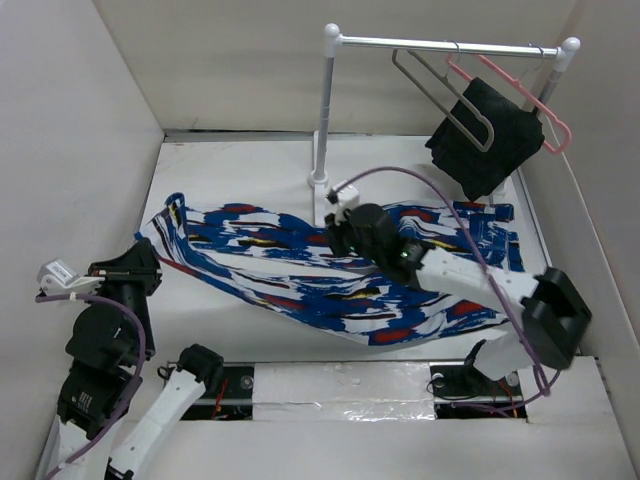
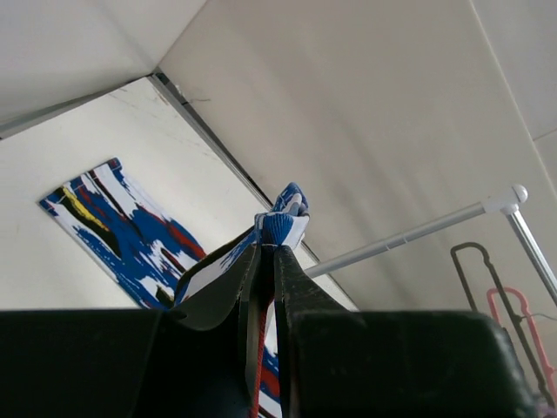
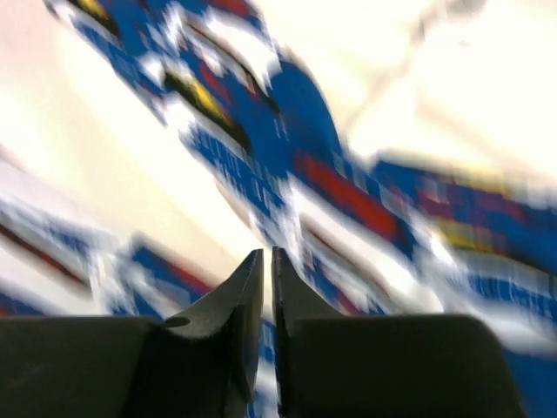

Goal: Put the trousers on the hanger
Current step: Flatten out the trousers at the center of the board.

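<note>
The trousers, in a busy blue, white, red and black print, lie spread across the table from left to right. My left gripper is shut on their left end; in the left wrist view a bunched fold sticks out past its closed tips. My right gripper sits over the trousers' upper edge near the middle. Its jaws stand almost together with a thin slit, nothing visibly pinched, above blurred print. The grey wire hanger hangs on the rail.
A white rack has its post at the table's back and its rail overhead. A pink hanger carrying black cloth hangs beside the wire one. White walls close in the left, back and right.
</note>
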{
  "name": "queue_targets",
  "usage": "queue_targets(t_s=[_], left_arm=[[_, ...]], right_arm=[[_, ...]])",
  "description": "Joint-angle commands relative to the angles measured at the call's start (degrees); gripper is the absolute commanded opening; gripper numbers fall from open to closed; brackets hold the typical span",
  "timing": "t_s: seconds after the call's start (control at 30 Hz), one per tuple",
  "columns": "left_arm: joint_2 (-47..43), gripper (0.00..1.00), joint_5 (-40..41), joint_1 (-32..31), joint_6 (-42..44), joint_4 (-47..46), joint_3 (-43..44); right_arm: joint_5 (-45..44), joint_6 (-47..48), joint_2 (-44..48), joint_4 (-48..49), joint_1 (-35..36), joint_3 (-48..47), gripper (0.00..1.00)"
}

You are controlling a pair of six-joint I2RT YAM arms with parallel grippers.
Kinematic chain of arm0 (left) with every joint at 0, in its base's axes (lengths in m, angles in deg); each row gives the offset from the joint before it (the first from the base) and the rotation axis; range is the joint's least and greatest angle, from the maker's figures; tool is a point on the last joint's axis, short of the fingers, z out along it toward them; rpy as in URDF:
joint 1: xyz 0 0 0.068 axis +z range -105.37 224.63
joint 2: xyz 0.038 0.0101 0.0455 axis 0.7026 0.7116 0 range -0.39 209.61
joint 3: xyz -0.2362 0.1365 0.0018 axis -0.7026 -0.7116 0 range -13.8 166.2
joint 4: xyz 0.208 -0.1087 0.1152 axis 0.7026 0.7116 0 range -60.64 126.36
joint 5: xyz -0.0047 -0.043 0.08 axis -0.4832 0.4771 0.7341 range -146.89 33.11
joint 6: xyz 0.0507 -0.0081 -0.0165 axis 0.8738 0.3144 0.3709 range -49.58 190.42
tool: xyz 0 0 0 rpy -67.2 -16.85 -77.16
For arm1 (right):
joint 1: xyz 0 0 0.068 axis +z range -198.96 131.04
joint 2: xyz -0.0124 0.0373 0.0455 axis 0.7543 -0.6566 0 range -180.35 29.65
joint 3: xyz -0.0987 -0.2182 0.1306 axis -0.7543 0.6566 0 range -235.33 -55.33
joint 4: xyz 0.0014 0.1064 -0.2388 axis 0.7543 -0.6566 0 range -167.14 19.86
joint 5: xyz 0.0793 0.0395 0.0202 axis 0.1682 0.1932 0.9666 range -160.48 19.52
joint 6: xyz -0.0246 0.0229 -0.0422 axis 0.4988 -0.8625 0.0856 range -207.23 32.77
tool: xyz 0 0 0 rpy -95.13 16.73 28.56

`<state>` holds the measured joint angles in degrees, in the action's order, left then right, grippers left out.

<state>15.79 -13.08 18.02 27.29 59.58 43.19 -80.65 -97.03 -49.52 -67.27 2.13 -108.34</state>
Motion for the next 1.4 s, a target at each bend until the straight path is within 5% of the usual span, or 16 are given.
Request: queue_targets(t_s=[0.0, 0.07, 0.13, 0.2, 0.4, 0.6, 0.77, 0.87, 1.17, 1.27, 1.3, 1.37], left_arm=[[-0.89, 0.0, 1.45, -0.11, 2.44, -0.07, -0.04], [-0.8, 0.0, 0.84, -0.11, 3.31, -0.24, -0.21], [-1.24, 0.0, -0.56, -0.11, 4.46, -1.12, -0.65], [-1.51, 0.0, -1.18, -0.11, 4.99, -2.09, -1.71], [-1.68, 0.0, -2.85, -0.11, 6.22, -4.46, -4.43], [-1.95, 0.0, -4.26, -0.11, 7.27, -6.75, -6.01], [-2.12, 0.0, -4.79, -0.11, 7.71, -7.27, -6.89], [-1.95, 0.0, -5.4, -0.11, 7.72, -7.19, -7.16], [-1.68, 0.0, -6.19, 0.6, 8.24, -8.24, -8.12], [-1.16, 0.0, -6.81, 1.91, 8.51, -7.98, -8.12], [-1.07, 0.0, -7.25, 1.91, 8.59, -8.15, -8.39], [-1.16, 0.0, -7.42, 1.91, 8.86, -8.51, -8.39]], right_arm=[[3.5, 5.75, -10.44, 1.89, -0.03, -11.72, 0.24], [3.67, 5.93, -19.93, -2.69, -0.03, -23.24, 0.39], [3.5, 6.64, -28.78, -5.14, -0.03, -29.48, 0.72], [3.32, 7.25, -35.14, -8.57, -0.55, -40.9, 0.84], [5.42, 6.29, -57.74, -25.45, -1.78, -70.01, 0.84], [8.76, 1.9, -64.51, -25.72, -1.78, -74.68, 0.77], [16.48, -2.14, -70.23, -23.98, -1.78, -80.05, 0.39], [20.35, -5.83, -73.3, -20.37, -1.78, -83.81, 0.04], [26.78, -20.08, -79.91, -5.7, -2.31, -95.52, 0.11], [28.19, -22.37, -78.6, -1.56, -2.83, -94.56, 0.59], [28.02, -20.36, -77.11, -1.29, -2.84, -93.51, 0.84], [26.1, -17.55, -70.44, -0.15, -3.36, -87.11, 0.98]])
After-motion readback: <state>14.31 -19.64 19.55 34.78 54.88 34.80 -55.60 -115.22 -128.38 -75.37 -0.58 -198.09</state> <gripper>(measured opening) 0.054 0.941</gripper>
